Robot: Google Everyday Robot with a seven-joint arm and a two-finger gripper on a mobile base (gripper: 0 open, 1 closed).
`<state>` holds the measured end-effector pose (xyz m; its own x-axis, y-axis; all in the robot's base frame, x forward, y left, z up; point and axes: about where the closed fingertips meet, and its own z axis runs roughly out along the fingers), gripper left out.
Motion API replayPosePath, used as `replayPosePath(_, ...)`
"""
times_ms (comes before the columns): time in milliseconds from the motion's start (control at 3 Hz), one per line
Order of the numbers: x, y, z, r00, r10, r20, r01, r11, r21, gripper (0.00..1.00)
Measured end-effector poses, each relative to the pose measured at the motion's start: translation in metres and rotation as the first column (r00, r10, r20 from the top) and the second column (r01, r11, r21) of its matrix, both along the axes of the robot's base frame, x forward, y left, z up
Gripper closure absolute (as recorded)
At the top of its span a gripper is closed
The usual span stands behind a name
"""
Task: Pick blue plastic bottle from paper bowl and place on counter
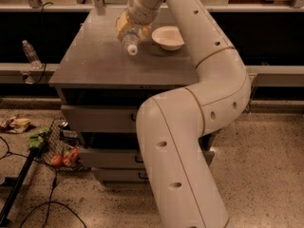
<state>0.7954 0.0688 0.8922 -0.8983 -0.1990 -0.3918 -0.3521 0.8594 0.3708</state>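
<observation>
Yellowish gripper (129, 26) opening around blue plastic bottle (131, 43), white cap jutting out below it, tilted toward the camera. Paper bowl (167, 37) just right of gripper, empty. Counter (90, 61) directly beneath and to left: likely set-down spot, away from bowl.

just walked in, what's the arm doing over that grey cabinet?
The white robot arm reaches over the flat grey counter. Its gripper is opening around the clear bluish plastic bottle, white cap toward the camera, just left of the small off-white paper bowl. The bowl is empty. Whether the bottle touches the counter cannot be told.
</observation>
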Motion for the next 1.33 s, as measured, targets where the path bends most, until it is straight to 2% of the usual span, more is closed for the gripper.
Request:
replayPosePath(333, 0.012, -0.005, -0.001, 0.9985, -0.019, 0.051, 0.023, 0.996, -0.089, 0.66)
replayPosePath(667, 0.020, -0.010, -0.003, 0.9958, -0.041, 0.082, 0.055, 0.984, -0.171, 0.42)
replayPosePath(1000, 0.023, -0.011, -0.003, 0.9942, -0.030, 0.103, 0.051, 0.975, -0.215, 0.18)
replayPosePath(1333, 0.022, -0.008, 0.000, 0.9931, -0.015, 0.116, 0.043, 0.967, -0.250, 0.00)
